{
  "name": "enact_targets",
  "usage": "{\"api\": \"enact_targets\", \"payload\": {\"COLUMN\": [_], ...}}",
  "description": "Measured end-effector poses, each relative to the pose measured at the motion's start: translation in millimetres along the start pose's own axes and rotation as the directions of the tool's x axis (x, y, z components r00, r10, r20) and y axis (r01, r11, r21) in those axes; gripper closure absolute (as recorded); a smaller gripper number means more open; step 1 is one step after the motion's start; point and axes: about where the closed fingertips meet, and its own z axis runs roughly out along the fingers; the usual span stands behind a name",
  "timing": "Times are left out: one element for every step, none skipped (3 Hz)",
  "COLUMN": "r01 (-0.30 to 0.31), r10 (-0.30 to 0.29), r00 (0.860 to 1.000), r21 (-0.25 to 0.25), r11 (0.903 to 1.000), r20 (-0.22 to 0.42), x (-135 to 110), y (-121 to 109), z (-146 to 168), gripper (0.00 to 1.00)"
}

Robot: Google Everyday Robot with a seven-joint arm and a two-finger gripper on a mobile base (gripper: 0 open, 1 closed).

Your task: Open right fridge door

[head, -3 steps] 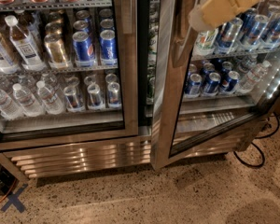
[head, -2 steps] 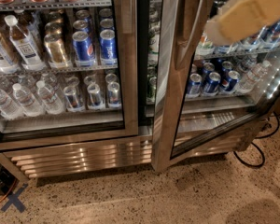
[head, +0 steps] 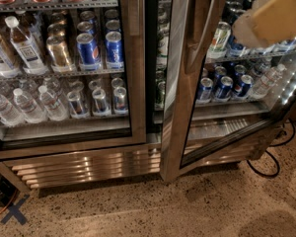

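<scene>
The right fridge door (head: pixel 180 107) stands swung partly open toward me. Its wide steel frame is angled out from the cabinet, and its long vertical handle (head: pixel 203 33) is at the top. Cans and a water bottle on the right-hand shelves (head: pixel 227 85) show through and past its glass. My tan arm is a blur at the upper right. Its gripper (head: pixel 244 32) is right of the handle, in front of the open compartment and apart from the door frame.
The left fridge door (head: pixel 135 63) is closed over bottles and cans. A steel vent grille (head: pixel 89 167) runs along the base. On the speckled floor a black cable (head: pixel 266 169) loops at the right and a blue tape cross (head: pixel 15 210) lies at the lower left.
My arm has drifted rightward and slightly up, away from the door's handle. The right door keeps the same partly open angle.
</scene>
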Motion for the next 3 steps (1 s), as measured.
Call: {"api": "enact_targets", "payload": {"r01": [0.000,0.000,0.000], "r10": [0.000,0.000,0.000], "r00": [1.000,1.000,1.000], "r21": [0.000,0.000,0.000], "r11": [1.0000,1.0000,1.0000], "r20": [0.000,0.000,0.000], "x": [0.0,0.0,0.0], "y": [0.0,0.0,0.0], "z": [0.0,0.0,0.1], "gripper": [0.00,0.00,0.00]}}
